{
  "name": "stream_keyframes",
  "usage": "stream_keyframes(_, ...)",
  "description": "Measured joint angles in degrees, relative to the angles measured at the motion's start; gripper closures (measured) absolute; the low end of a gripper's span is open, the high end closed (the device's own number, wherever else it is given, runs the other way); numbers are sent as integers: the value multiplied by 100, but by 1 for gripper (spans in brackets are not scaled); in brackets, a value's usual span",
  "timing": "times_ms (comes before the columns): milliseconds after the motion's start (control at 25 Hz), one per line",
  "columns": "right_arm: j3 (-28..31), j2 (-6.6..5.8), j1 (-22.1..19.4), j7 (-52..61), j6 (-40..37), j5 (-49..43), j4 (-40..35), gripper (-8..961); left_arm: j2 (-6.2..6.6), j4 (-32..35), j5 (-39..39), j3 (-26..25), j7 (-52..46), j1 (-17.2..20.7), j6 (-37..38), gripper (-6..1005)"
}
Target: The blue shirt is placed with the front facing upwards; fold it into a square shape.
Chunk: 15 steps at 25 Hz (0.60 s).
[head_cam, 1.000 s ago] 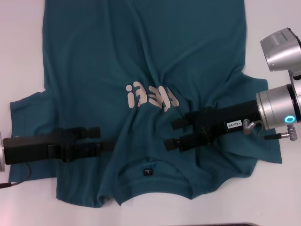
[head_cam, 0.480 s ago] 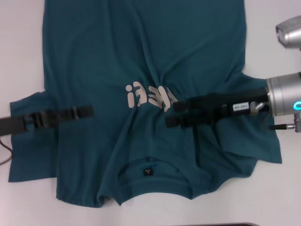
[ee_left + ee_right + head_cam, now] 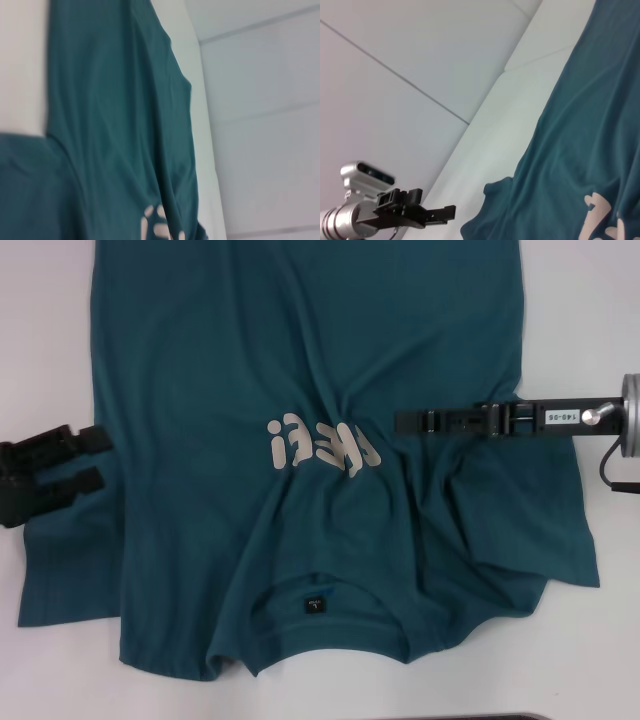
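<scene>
The blue shirt (image 3: 300, 350) lies spread on the white table, front up and creased, with its collar at the near edge. Pale lettering (image 3: 322, 445) marks the chest and a small dark label (image 3: 314, 605) sits inside the collar. My left gripper (image 3: 92, 460) is open and empty at the shirt's left edge, by the left sleeve (image 3: 70, 550). My right gripper (image 3: 402, 422) is seen edge-on above the chest, right of the lettering, holding nothing. The shirt also shows in the left wrist view (image 3: 115, 125) and the right wrist view (image 3: 580, 150), which shows the left gripper (image 3: 451, 212) far off.
The white table (image 3: 45, 340) shows bare to the left and right of the shirt. A dark strip (image 3: 500, 717) runs along the near edge. Pale wall panels (image 3: 265, 125) stand beyond the table's far side.
Both arms have drawn back outward from the shirt's collar area. The left gripper slid to the shirt's left edge. The right gripper moved right and farther and turned edge-on. The shirt has stayed put.
</scene>
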Motion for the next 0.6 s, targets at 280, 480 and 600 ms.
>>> stream_keyframes(280,213,-39,-123,33,-39,4,-1,56,101,0,28,-585,-107,264,-87,158)
stream_keyframes(480,319,-69,-157,45,-48,5,0,56,181,0,466,-602,-100,346,-383,158)
stream_keyframes(600,333,-75,-167,100,-52,6,2,56,193,0,802,-601,-116,342,-515,158)
